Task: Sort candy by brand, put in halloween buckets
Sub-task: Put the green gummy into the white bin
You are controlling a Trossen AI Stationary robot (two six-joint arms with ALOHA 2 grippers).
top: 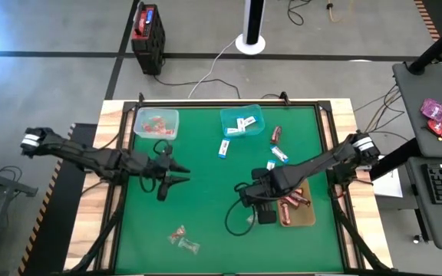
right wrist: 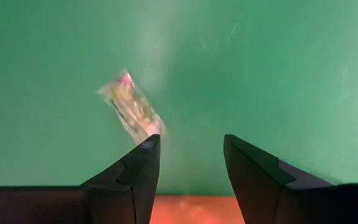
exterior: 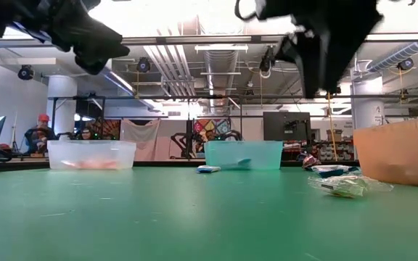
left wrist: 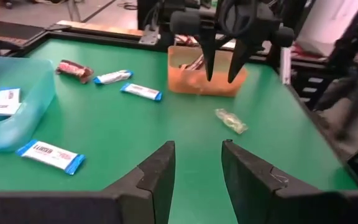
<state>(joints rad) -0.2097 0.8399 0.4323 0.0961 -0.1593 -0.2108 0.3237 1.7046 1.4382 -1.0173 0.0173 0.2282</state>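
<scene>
Green felt covers the worktop (top: 206,222), and the amber-brown tray (top: 301,215) near its right edge serves as the landmark. That tray holds several dark red-brown bars (top: 294,202). The right tool (top: 245,192) hangs just beside the tray, on the side toward the worktop's middle, with its two fingers apart and nothing between them; in the right wrist view the fingers (right wrist: 143,168) frame bare felt, with one clear twist (right wrist: 130,107) lying just past one fingertip.

Well apart from the tray, toward the far edge of the worktop, stands the teal container (top: 242,120) with white-and-blue packets (top: 244,123) inside. The pale mint container (top: 156,123) stands farther still from the tray, beside the teal one, and holds red-pink sweets (top: 154,123).

Loose candy lies between the tray and the teal container: a red-brown bar (top: 276,136), a white-and-blue packet (top: 280,155) nearer the tray, and another packet (top: 223,149) close to the teal container. Two clear twists (top: 183,239) lie well away from the tray, toward the near edge.

The left tool (top: 181,175) hovers over the felt, far from the tray and nearer the mint container, its fingers spread and empty.
</scene>
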